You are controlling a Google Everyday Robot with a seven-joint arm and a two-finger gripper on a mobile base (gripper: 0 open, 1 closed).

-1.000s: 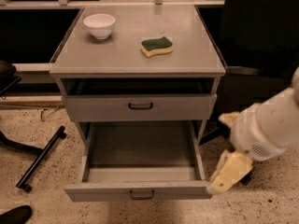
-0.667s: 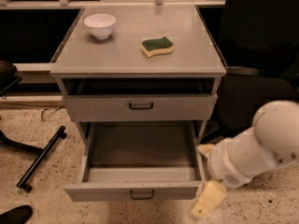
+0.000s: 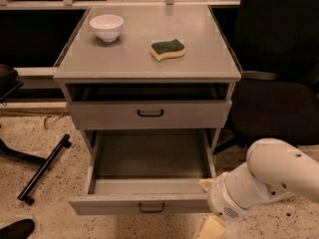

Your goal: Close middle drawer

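The middle drawer (image 3: 139, 204) is pulled far out of the grey cabinet. It has a low flat front panel, a small dark bar handle (image 3: 151, 208) and a long shallow empty tray (image 3: 149, 156). My white arm (image 3: 259, 183) comes in from the lower right. My gripper (image 3: 211, 229) hangs at the frame's bottom edge, just below the drawer front's right corner. Both its pale yellowish fingers show, and the lower one is partly cut off.
A similar drawer with a taller front (image 3: 149, 114) sits above, nearly shut. A white bowl (image 3: 106, 27) and a green-yellow sponge (image 3: 168, 49) lie on the cabinet top. A black chair (image 3: 279, 108) stands to the right. A black chair leg (image 3: 42, 168) lies on the floor to the left.
My arm has swung down and left, toward the open drawer's front right corner. The gripper has dropped to the frame's bottom edge. The drawer has not moved.
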